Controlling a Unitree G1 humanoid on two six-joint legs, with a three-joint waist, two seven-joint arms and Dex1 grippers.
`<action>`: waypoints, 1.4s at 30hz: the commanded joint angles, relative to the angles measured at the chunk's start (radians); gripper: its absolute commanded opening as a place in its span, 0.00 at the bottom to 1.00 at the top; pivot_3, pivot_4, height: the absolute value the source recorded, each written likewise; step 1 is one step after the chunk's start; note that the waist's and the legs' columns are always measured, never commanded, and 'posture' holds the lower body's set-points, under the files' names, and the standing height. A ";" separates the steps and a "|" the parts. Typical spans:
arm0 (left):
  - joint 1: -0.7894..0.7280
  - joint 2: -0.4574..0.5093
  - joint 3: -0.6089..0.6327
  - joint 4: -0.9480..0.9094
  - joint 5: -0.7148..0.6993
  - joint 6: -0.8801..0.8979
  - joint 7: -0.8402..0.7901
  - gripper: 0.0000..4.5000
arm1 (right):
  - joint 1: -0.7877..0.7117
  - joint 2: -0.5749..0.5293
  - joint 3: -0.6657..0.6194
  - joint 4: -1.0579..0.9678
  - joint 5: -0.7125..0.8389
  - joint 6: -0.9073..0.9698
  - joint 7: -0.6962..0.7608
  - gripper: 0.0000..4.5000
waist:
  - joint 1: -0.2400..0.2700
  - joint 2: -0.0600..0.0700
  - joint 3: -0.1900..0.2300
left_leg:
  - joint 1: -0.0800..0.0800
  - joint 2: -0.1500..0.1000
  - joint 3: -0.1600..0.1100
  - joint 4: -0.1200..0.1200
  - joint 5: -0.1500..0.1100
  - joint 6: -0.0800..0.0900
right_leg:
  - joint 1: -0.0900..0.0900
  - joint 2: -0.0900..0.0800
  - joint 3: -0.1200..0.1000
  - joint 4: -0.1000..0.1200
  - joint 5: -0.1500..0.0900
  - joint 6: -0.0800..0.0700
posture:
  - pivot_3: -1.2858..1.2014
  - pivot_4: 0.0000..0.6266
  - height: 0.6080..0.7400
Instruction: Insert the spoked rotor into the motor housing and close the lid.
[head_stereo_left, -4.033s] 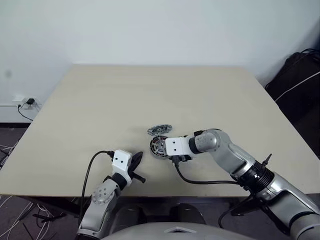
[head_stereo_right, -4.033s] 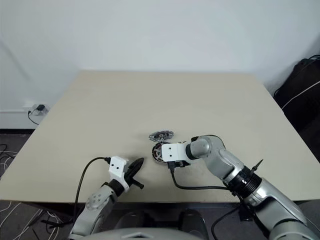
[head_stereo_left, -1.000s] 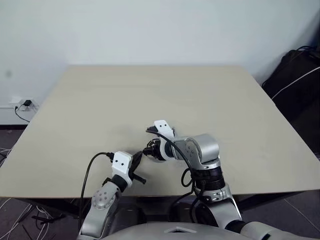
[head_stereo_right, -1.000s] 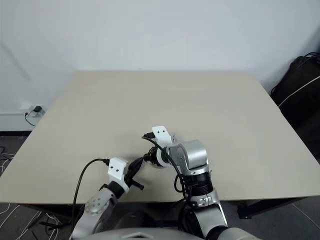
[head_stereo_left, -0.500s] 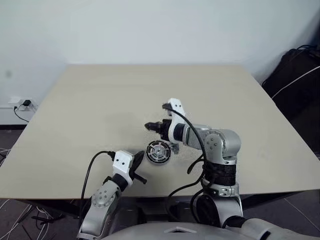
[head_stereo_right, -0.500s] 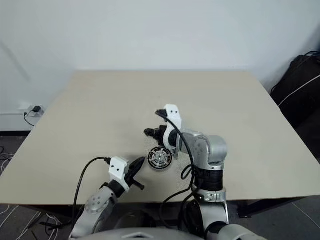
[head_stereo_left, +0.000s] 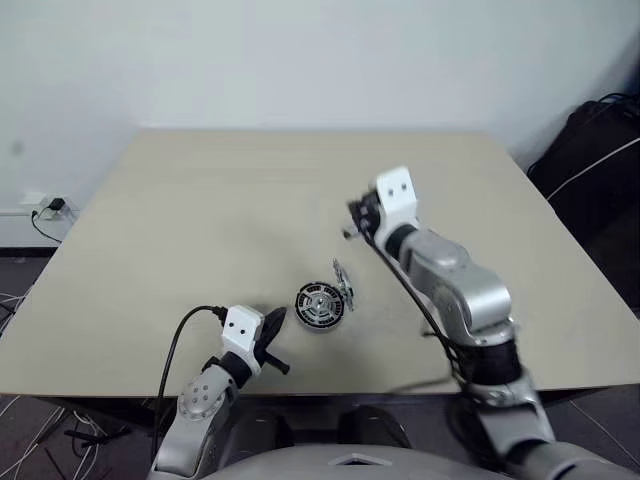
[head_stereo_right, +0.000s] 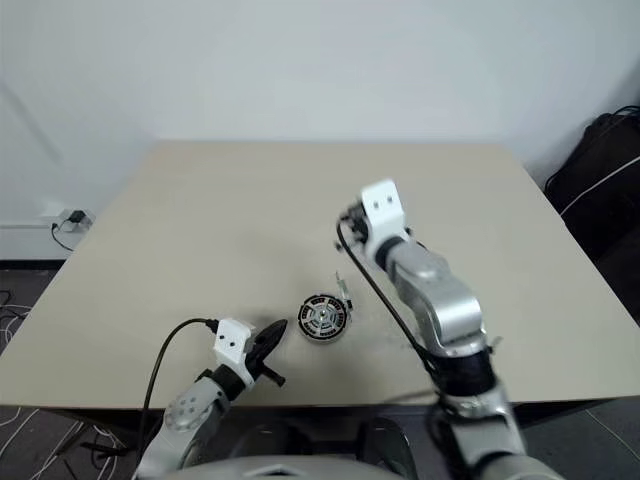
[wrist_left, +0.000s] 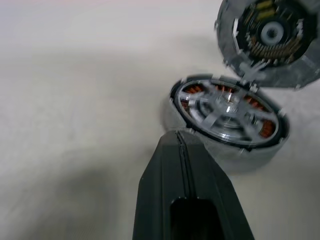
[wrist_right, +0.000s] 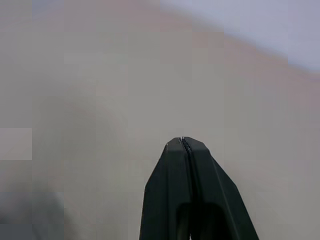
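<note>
- The motor housing (wrist_left: 227, 120) sits on the worktop (head_stereo_left: 200, 220) near the front edge, a little left of the middle, and copper windings show around its inside rim.
- The spoked rotor (wrist_left: 225, 107) looks to me already seated in it: thin spokes cross the opening and a dark rim lines the housing wall. The close view is soft, so I would not swear it is fully down.
- The lid (wrist_left: 267, 42) is not on. It stands tilted on edge at the right side of the housing, its lower rim touching or just beside the housing rim, its inner face with the small hub turned towards the left arm's camera.
- The left tool (wrist_left: 181, 137) has its fingers pressed together with nothing between them, and its tip is just at the housing's near wall.
- The right tool (wrist_right: 183, 141) is pinched closed on nothing and is up over the far middle of the worktop, well apart from the parts.
- So insertion seems done; what is left, as I judge it, is laying the lid flat over the housing and pressing it home.
</note>
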 joint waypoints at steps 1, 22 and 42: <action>-0.015 -0.001 0.003 -0.010 -0.004 -0.021 -0.007 0.00 | 0.040 -0.130 0.093 -0.051 -0.109 -0.090 0.084 0.01 | -0.006 0.000 0.001 | 0.000 0.001 0.001 0.000 0.000 0.000 | 0.001 0.000 0.000 0.000 0.000 0.000 | 0.52 0.00 1.00; -0.044 -0.001 0.006 0.137 0.001 -0.109 -0.039 0.00 | 0.138 -0.012 0.016 -0.140 0.124 -0.113 0.328 0.01 | 0.015 -0.002 0.003 | 0.002 0.003 -0.003 0.003 -0.004 0.007 | 0.003 0.000 -0.005 -0.002 0.000 0.001 | 0.52 0.00 1.00; -0.038 -0.003 0.032 0.102 0.002 -0.108 -0.022 0.00 | 0.113 0.107 0.182 0.150 0.049 -0.154 0.372 0.01 | 0.014 -0.003 0.000 | 0.003 0.003 -0.003 0.003 -0.002 0.003 | 0.003 0.000 -0.004 0.000 0.000 0.000 | 0.52 0.00 1.00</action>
